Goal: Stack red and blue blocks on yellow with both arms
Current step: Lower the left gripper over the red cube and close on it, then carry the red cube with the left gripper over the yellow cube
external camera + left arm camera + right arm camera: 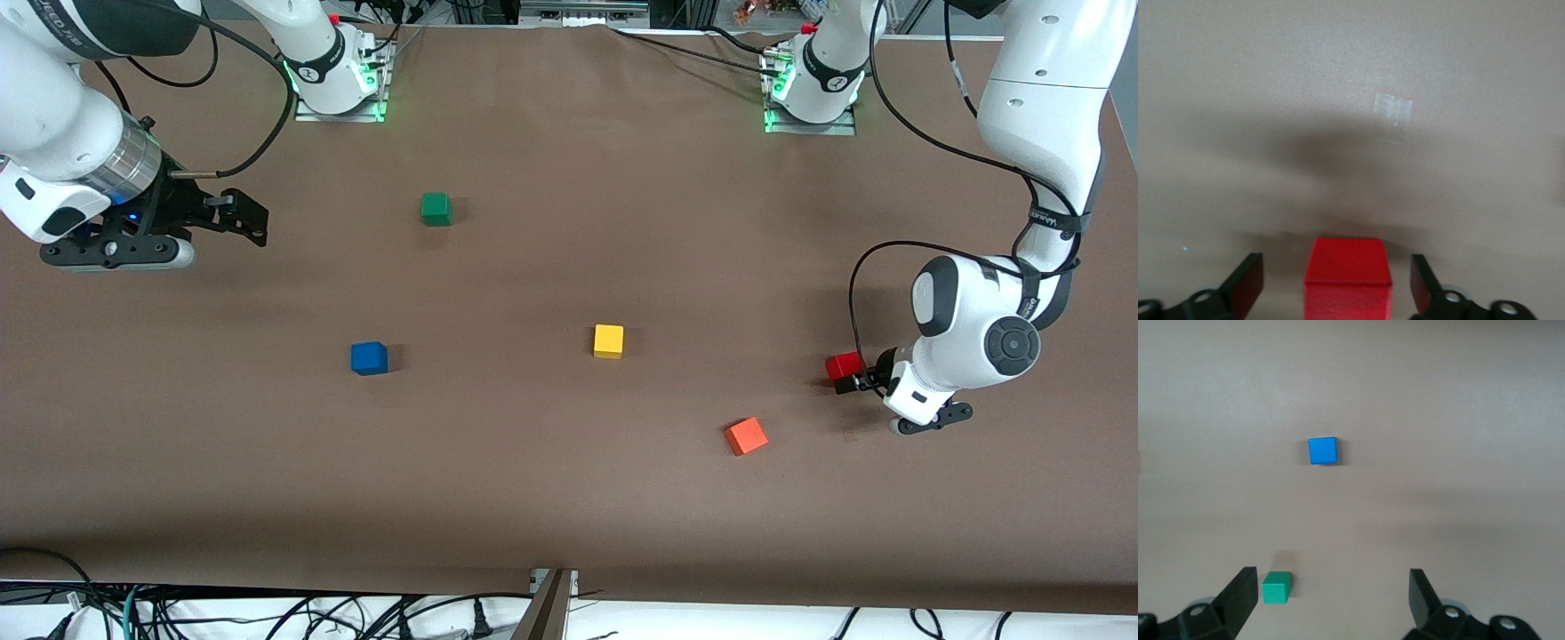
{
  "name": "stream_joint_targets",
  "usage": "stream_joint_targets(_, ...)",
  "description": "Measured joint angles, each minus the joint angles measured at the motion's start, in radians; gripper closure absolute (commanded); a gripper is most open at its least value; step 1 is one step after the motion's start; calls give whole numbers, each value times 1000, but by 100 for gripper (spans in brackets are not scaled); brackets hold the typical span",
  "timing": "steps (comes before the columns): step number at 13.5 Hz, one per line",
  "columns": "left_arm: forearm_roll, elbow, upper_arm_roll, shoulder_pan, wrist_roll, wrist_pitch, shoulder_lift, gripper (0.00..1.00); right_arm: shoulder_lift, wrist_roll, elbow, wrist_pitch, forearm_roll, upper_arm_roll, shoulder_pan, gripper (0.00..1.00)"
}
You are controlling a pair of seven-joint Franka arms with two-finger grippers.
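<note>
The red block (841,364) sits on the brown table toward the left arm's end. My left gripper (855,380) is down at the table with its fingers open on either side of the block. In the left wrist view the red block (1348,280) stands between the two fingers (1248,287) with a gap on each side. The blue block (369,357) lies toward the right arm's end and also shows in the right wrist view (1323,451). The yellow block (608,340) sits mid-table. My right gripper (249,218) hangs open and empty above the table at its own end.
A green cube (436,209) lies nearer the robot bases than the blue block and shows in the right wrist view (1277,587). An orange cube (746,436) lies between the yellow and red blocks, nearer the front camera. A pale tape patch (1394,110) marks the table.
</note>
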Motion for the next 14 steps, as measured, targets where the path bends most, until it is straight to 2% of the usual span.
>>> stream_joint_targets(1, 17, -3, -1, -1, 0, 0, 0, 95, 0, 0, 0, 0, 0, 0, 0, 0)
stream_joint_targets(2, 24, -4, -4, -1, 0, 0, 0, 100, 0, 0, 0, 0, 0, 0, 0, 0)
stream_joint_targets(6, 29, 15, -42, -3, 0, 4, -14, 100, 0, 0, 0, 0, 0, 0, 0, 0)
stream_joint_targets(9, 29, 106, -108, -19, -1, -80, -40, 100, 0, 0, 0, 0, 0, 0, 0, 0)
stream_joint_targets(12, 29, 216, -122, -109, -4, -173, -46, 100, 0, 0, 0, 0, 0, 0, 0, 0)
stream_joint_targets(14, 29, 234, -123, -204, -16, -179, -45, 100, 2, 0, 0, 0, 0, 1, 0, 0)
